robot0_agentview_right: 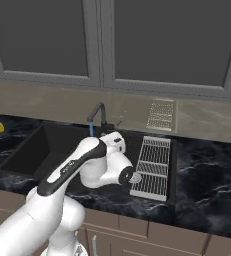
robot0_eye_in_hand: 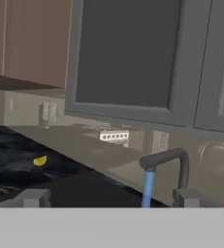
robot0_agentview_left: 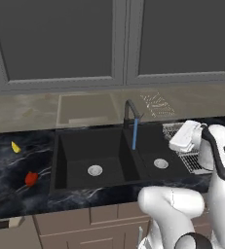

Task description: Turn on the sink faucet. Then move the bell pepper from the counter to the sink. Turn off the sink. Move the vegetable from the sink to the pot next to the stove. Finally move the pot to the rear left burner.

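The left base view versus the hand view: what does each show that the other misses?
Left base view alone: both silver drains in the sink and the silver wire rack. Hand view alone: wall outlets and gripper fingertips. Shared: the faucet running blue water, the red bell pepper, the yellow wedge, the counter and grey cabinets.

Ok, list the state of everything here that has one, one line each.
Faucet: on, blue stream falling into the sink.
Sink: no pepper in it; water running in.
Pepper: on the counter left of the sink, not yet moved.
Yellow wedge: lying on the counter, behind the pepper.
Wall cabinets: doors shut.
Claw: open, empty, facing the faucet.
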Robot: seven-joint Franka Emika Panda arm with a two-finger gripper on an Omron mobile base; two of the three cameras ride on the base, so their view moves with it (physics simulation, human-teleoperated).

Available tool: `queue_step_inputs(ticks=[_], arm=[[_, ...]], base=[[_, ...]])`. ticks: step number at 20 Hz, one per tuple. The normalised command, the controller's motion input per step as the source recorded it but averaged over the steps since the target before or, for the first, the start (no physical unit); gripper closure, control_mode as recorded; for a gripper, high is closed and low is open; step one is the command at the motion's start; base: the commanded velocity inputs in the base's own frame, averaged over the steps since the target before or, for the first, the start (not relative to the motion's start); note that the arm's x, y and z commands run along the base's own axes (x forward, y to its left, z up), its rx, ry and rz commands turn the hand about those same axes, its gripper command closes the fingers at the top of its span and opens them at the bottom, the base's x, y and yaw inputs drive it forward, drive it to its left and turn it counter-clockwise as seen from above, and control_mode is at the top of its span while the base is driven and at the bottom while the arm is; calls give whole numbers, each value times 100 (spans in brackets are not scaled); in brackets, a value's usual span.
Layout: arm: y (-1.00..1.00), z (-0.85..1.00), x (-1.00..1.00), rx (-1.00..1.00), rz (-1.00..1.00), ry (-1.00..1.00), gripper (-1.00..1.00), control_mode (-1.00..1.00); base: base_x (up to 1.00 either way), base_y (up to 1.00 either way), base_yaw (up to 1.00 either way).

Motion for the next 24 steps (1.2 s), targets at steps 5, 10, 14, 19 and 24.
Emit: queue_step_inputs(ticks=[5, 10, 14, 19, 24], arm=[[73, 41, -28, -15, 10, 0, -100, -100], [91, 16, -3, -28, 22, 0, -100, -100], [97, 5, 0, -31, 26, 0, -100, -100], [90, 6, 0, -32, 27, -3, -100, -100], [82, 8, 0, -33, 28, -6, -100, -100]], base=[[0, 0, 0], [0, 0, 0], [0, 0, 0], [0, 0, 0], [0, 0, 0]])
